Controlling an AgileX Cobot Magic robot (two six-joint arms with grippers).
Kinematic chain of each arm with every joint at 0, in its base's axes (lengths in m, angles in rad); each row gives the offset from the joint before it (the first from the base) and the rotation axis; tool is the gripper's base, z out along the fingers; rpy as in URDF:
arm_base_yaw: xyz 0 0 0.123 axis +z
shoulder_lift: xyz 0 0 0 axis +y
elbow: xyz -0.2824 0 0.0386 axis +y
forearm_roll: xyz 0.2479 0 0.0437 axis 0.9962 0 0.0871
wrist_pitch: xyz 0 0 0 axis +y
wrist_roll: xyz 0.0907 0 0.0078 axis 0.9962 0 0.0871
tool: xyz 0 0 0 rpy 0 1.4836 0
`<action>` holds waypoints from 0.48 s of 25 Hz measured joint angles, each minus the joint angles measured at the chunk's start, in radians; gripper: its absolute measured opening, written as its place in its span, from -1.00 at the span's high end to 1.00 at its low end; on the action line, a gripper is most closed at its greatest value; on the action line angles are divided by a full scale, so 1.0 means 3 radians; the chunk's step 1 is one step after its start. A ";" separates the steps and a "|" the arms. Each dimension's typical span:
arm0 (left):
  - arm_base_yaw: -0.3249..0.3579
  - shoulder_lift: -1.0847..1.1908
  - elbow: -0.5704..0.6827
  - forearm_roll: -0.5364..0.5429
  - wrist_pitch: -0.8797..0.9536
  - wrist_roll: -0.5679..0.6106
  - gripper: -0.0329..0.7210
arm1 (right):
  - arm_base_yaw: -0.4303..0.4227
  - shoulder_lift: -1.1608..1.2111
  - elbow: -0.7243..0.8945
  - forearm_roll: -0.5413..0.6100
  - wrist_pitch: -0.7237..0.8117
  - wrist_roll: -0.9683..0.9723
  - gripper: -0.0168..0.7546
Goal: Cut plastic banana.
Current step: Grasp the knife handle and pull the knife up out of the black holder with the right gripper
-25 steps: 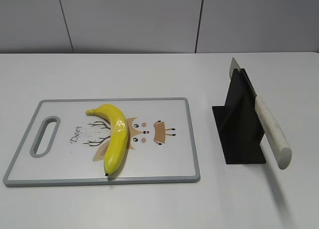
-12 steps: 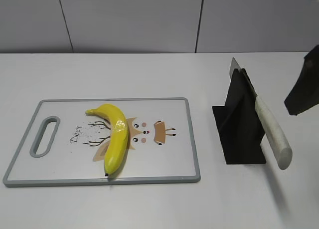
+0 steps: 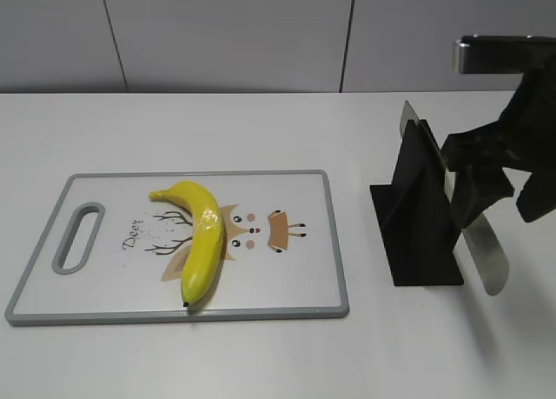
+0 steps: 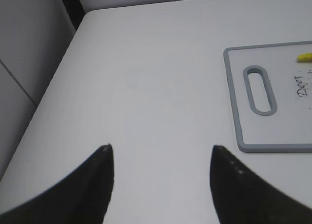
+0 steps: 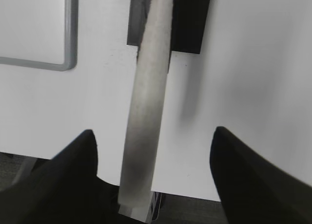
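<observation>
The plastic banana [image 3: 201, 239] is glossy yellow and lies on the white cutting board [image 3: 295, 282], about at its middle. Its stem end shows at the right edge of the left wrist view [image 4: 304, 57]. A knife with a pale handle [image 3: 485, 256] leans in a black stand [image 3: 417, 216]. My right gripper [image 3: 504, 199] is open around the handle's upper part. In the right wrist view the handle [image 5: 146, 102] runs between the spread jaws [image 5: 153, 133], nearer the left finger and not pinched. My left gripper [image 4: 161, 148] is open and empty above bare table, left of the board.
The board has a grey rim [image 4: 234, 97] and a slot handle [image 4: 261, 90] at its left end. The black stand [image 5: 190, 19] sits right of the board's corner [image 5: 68, 38]. The table's front edge runs below the knife handle's end. A wall stands behind the table.
The right arm has come in from the right edge and now straddles the knife handle with open jaws. The banana, board, knife and stand have not moved.
</observation>
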 joint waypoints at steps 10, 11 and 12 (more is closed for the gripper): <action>0.0000 0.0000 0.0000 0.0000 0.0000 0.0000 -0.61 | 0.0000 0.0554 0.0000 0.0114 -0.0045 0.0073 -0.16; 0.0000 0.0000 0.0000 0.0000 0.0000 0.0000 -0.61 | 0.0000 0.0585 0.0000 0.0164 -0.0048 0.0073 -0.08; 0.0000 0.0000 0.0000 0.0000 0.0000 0.0000 -0.61 | 0.0000 0.0606 0.0000 0.0192 -0.0049 0.0077 0.00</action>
